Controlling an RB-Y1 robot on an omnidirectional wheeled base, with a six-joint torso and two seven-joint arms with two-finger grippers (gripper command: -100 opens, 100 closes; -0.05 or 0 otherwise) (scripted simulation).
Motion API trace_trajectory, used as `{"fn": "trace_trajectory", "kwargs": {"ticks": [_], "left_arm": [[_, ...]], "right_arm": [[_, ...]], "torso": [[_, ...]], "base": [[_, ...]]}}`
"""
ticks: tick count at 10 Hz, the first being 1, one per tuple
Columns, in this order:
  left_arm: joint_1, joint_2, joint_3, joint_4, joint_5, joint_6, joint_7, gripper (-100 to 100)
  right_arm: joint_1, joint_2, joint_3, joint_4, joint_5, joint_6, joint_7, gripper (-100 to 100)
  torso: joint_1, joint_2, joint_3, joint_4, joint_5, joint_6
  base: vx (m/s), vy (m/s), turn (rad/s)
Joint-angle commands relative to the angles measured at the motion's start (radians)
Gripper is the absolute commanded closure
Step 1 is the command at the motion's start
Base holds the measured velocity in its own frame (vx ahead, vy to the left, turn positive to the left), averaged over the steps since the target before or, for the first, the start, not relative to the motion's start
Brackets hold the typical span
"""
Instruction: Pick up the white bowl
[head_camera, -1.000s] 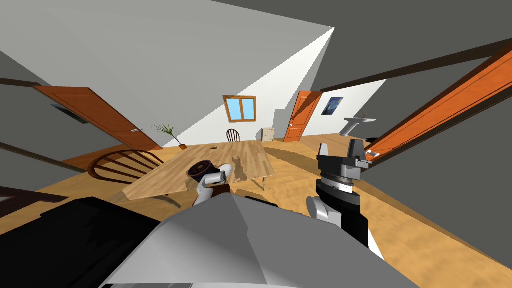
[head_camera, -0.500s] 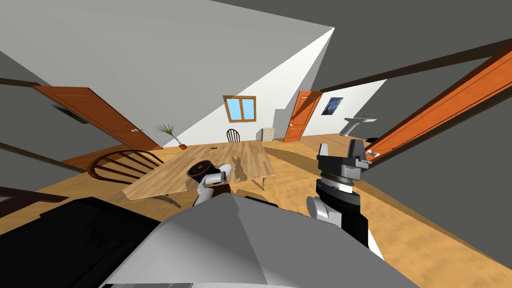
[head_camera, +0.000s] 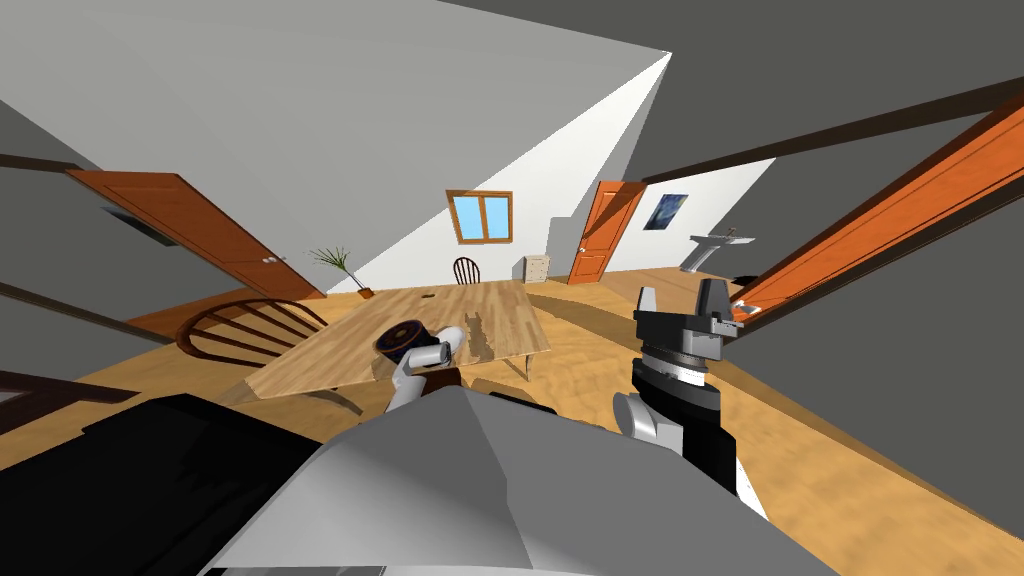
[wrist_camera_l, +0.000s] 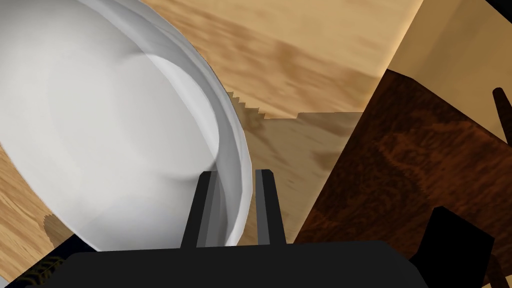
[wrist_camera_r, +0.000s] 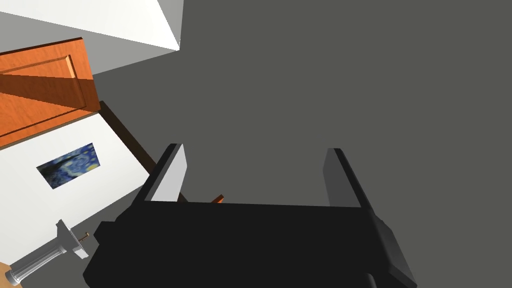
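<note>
Head view, reading from the left: a dark wooden chair with a curved spindle back stands at the left side of the table, a light wooden top that runs away toward the far wall. Near the table's near edge stands a dark round vessel with a patterned rim, and just to its right lies the white bowl, close to the near edge and nearer the right corner than the left. In the left wrist view the white bowl shows its smooth, pale interior and thin rim against the wood of the table. The left gripper is clenched on that rim, grasping the bowl: one of the jaws stands inside the wall and the other outside it, both pressed to it with only the rim between them. Whether the bowl's base rests on the table cannot be told. Past the table's edge, beside the outer jaw, lies a dark brown wooden surface. Farther right in the head view, the right gripper is held up over the wooden floor, well apart from the table. In the right wrist view the right gripper has its jaws released, wide apart and grasping nothing.
</note>
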Motion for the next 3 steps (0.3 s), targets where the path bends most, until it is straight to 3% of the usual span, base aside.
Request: {"fn": "trace_trajectory", "kwargs": {"ticks": [1,2,3], "left_arm": [[0.005,-0.001,0.002,-0.028,0.000,0.024,0.003,100],[0.005,0.000,0.002,-0.020,0.002,0.016,0.000,100],[0.006,0.000,0.002,-0.023,0.002,0.019,0.000,0]], "right_arm": [[0.000,0.000,0.000,0.000,0.000,0.000,0.000,0],[0.000,0.000,0.000,0.000,0.000,0.000,0.000,0],[0.000,0.000,0.000,0.000,0.000,0.000,0.000,0]], "torso": [[0.000,0.000,0.000,0.000,0.000,0.000],[0.000,0.000,0.000,0.000,0.000,0.000],[0.000,0.000,0.000,0.000,0.000,0.000]], "base": [[-0.004,-0.003,0.014],[0.000,0.000,0.000],[0.000,0.000,0.000]]}}
